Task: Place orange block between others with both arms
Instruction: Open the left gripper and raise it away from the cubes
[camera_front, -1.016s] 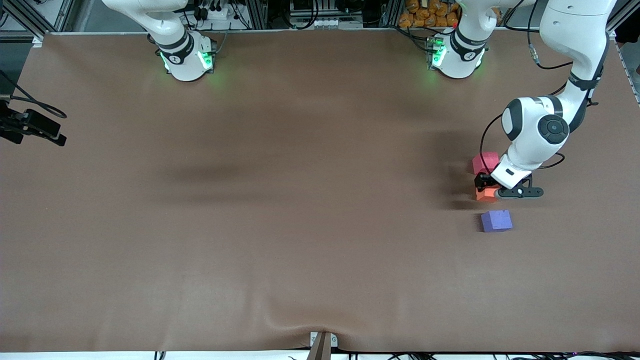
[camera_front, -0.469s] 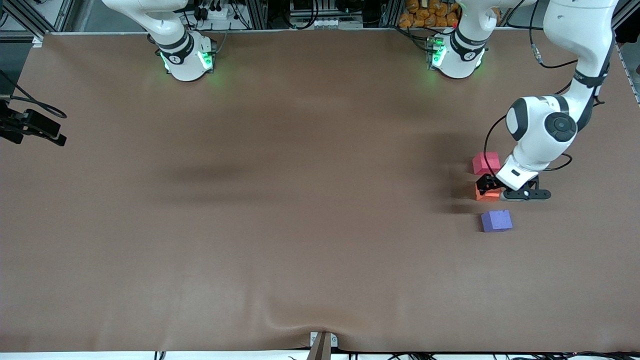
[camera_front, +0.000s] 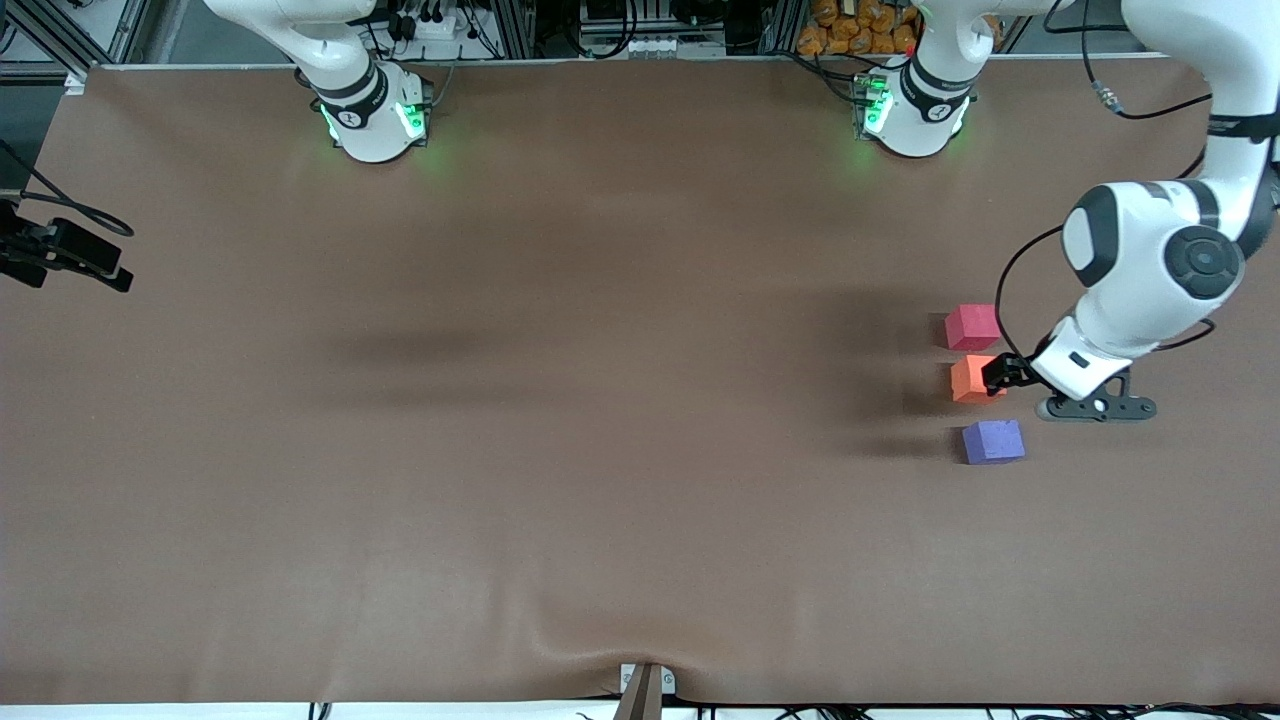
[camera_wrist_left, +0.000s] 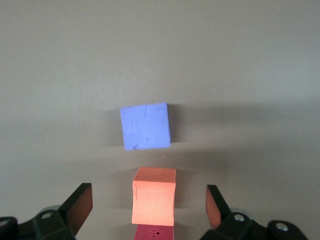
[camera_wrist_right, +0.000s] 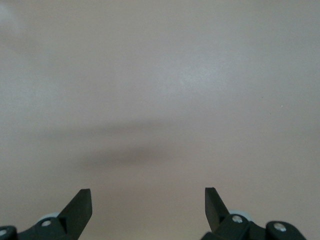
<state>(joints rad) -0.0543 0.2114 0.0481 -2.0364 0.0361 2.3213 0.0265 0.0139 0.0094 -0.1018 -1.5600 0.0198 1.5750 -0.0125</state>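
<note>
Orange block (camera_front: 972, 378): set on the brown bench (camera_front: 600, 400), in line between the pinkish-red cube (camera_front: 971, 326) and the purple cube (camera_front: 992, 441); a narrow gap is seen on each side, no contact.
Position: toward the left arm's end of the bench; the purple cube is nearest the front camera.
Left claw (camera_wrist_left: 150, 212): held up over the orange block, fingers spread wide, nothing gripped.
Right claw (camera_wrist_right: 148, 210): fingers spread wide over bare bench, nothing held; this arm is kept waiting.
</note>
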